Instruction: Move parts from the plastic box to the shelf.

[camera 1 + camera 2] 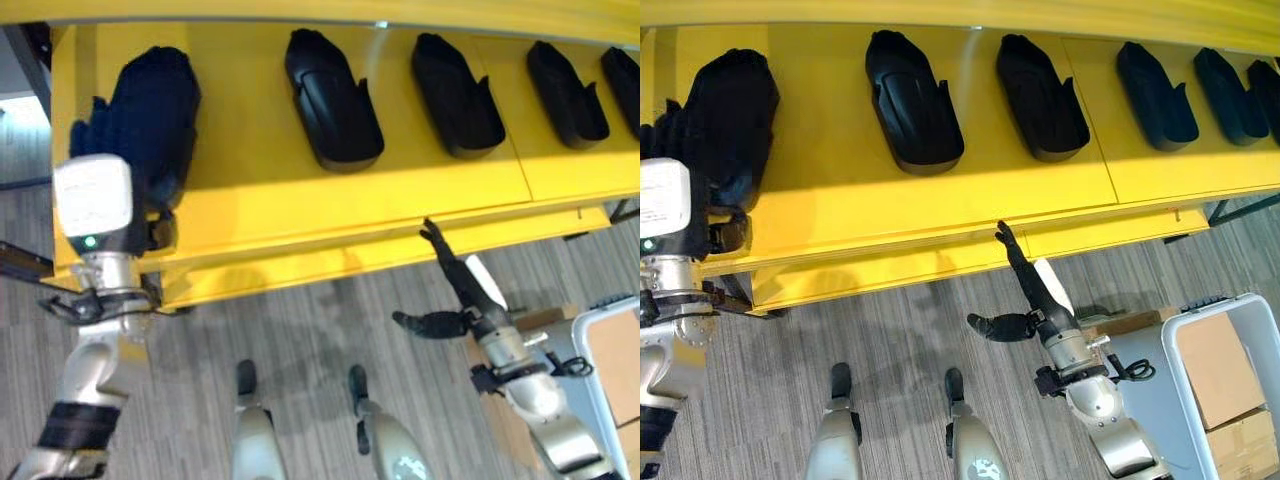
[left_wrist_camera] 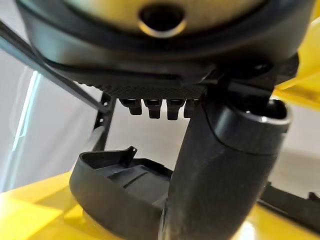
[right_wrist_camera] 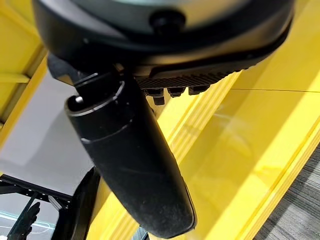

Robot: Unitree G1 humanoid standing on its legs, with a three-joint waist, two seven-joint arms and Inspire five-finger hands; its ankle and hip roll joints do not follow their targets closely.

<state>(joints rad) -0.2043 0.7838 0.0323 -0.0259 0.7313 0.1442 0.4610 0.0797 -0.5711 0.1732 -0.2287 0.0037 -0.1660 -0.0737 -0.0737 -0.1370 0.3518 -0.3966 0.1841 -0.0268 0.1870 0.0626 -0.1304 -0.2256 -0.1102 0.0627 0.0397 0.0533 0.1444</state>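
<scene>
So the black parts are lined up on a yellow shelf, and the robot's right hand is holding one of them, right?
Not quite. The black parts are lined up on the yellow shelf, but the right hand holds nothing: its fingers are straight, pointing at the shelf's front edge. The right eye view shows this.

- You're looking down on the yellow shelf (image 1: 300, 210), and it's got a row of black parts lying on it, side by side with gaps between them.
- The leftmost part (image 1: 150, 110) sits at the shelf's left end, and your left hand (image 1: 140, 215) is right up against its near end. Can't tell what the fingers are doing, they blend into the part.
- Next along are the second part (image 1: 332, 100), third part (image 1: 457, 97) and fourth part (image 1: 567, 93), with a fifth part (image 1: 624, 88) cut off at the edge.
- Your right hand (image 1: 455, 290) is below the shelf's front edge, fingers straight with the tips reaching up to that edge, thumb sticking out sideways, nothing in it.
- A plastic box (image 1: 600, 340) shows low on the right with cardboard inside.
</scene>
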